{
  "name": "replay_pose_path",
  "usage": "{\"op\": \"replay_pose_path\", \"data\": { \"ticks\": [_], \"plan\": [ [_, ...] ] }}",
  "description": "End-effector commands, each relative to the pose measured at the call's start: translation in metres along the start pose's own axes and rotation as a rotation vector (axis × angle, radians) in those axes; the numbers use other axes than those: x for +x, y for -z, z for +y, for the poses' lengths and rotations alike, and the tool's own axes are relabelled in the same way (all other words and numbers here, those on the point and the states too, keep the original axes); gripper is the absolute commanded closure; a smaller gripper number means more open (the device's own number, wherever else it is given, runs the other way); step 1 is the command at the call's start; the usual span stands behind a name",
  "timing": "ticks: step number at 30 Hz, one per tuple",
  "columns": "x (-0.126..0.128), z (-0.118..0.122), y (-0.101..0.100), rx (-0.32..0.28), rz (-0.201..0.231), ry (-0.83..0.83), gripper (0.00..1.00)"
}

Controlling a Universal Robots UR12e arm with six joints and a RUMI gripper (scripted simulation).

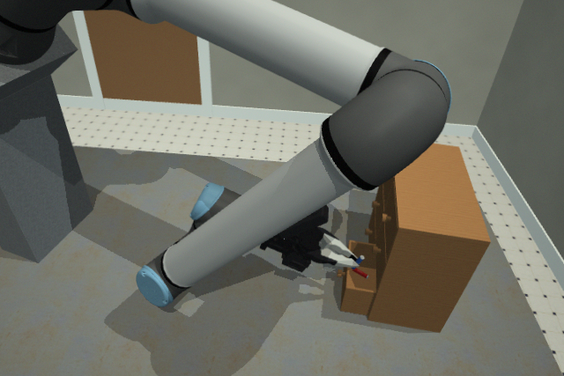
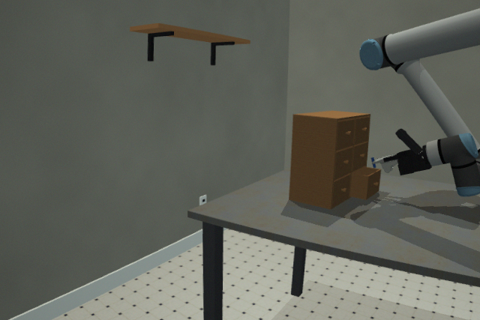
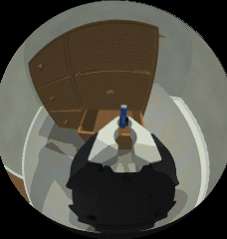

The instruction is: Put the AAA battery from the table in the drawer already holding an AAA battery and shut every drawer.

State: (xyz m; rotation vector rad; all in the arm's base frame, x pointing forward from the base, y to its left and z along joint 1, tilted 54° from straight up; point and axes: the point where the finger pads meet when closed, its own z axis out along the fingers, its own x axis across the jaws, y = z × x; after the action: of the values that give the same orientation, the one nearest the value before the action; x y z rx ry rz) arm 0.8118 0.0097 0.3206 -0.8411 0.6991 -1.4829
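Observation:
The chest [image 1: 427,271] [image 2: 312,157] [image 3: 113,50] stands upright. Its bottom drawer [image 1: 357,301] [image 2: 359,185] [image 3: 88,133] on the side away from the exterior camera is pulled out; the other drawers look shut. A red battery [image 1: 361,273] lies in the open drawer. My gripper [image 1: 357,262] [image 2: 375,162] [image 3: 122,117] is shut on a blue battery [image 1: 359,259] [image 2: 373,160] [image 3: 123,115] with a pale end. The battery is held roughly upright, a little above the open drawer in the exterior view. The fingers hide part of the drawer's inside in the wrist view.
The closed drawers' knobs [image 1: 386,217] [image 2: 361,154] [image 3: 110,92] stick out from the chest front above the open drawer, close to the fingertips. A wall shelf [image 2: 190,34] hangs high behind the chest. The table edge [image 2: 247,228] runs past the chest's side.

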Motion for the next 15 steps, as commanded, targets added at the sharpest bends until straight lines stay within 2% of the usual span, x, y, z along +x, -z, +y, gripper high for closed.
{"op": "replay_pose_path", "data": {
  "ticks": [1,15],
  "plan": [
    [-0.0001,-0.0029,-0.0071,0.000,0.000,0.000,0.98],
    [-0.0001,-0.0055,-0.0143,0.000,0.000,0.000,0.98]
  ]
}}
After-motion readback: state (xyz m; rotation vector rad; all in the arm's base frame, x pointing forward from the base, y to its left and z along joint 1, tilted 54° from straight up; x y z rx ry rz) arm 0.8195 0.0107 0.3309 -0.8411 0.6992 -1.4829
